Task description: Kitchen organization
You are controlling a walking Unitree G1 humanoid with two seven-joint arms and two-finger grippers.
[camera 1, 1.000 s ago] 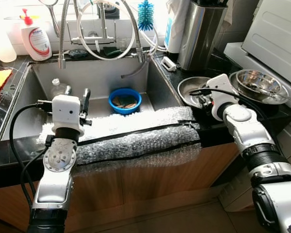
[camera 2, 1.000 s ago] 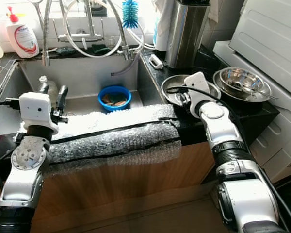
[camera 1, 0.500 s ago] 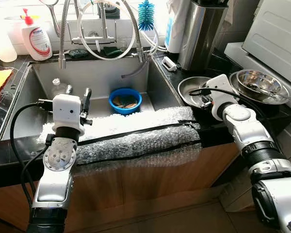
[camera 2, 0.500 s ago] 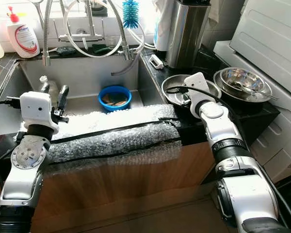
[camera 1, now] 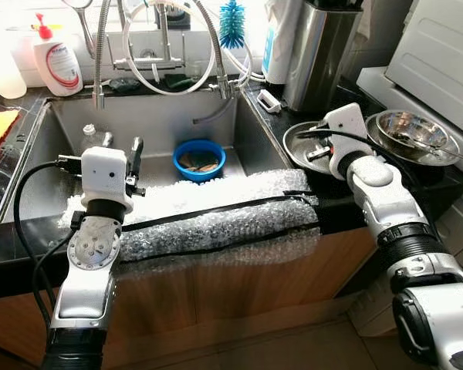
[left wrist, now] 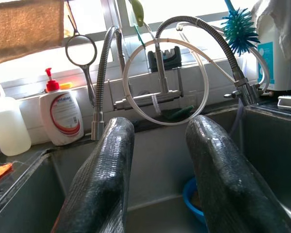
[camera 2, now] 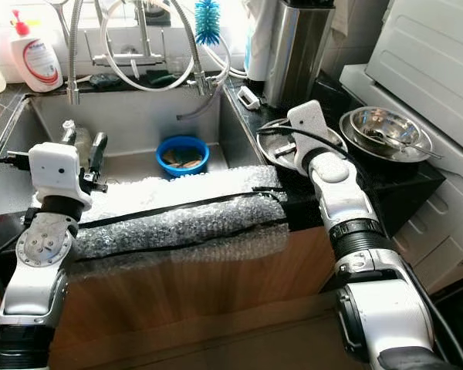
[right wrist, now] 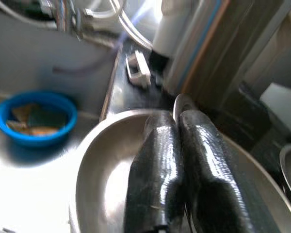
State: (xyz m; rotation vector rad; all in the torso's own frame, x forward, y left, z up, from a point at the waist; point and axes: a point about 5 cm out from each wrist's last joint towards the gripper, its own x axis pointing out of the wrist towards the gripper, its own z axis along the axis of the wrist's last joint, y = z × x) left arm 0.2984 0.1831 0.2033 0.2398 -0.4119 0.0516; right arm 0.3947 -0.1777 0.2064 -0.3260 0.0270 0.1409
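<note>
Two steel bowls are sitting on the counter right of the sink (camera 1: 31, 154): the near bowl (camera 1: 297, 142) directly under the right gripper (right wrist: 177, 160), and the far bowl (camera 1: 413, 135), holding utensils, just beyond it. The right gripper's fingers are pressing together, holding a thin steel object, pointing into the near bowl's hollow, so that arm is judged nearer. One blue bowl (camera 1: 198, 159) is lying in the sink, ahead of the left gripper (left wrist: 157, 160), whose fingers are standing apart, holding nothing, above the bubble wrap (camera 1: 216, 220).

shiny steel sink (camera 1: 62, 127), blue plastic bowl (camera 1: 198, 159)
</note>
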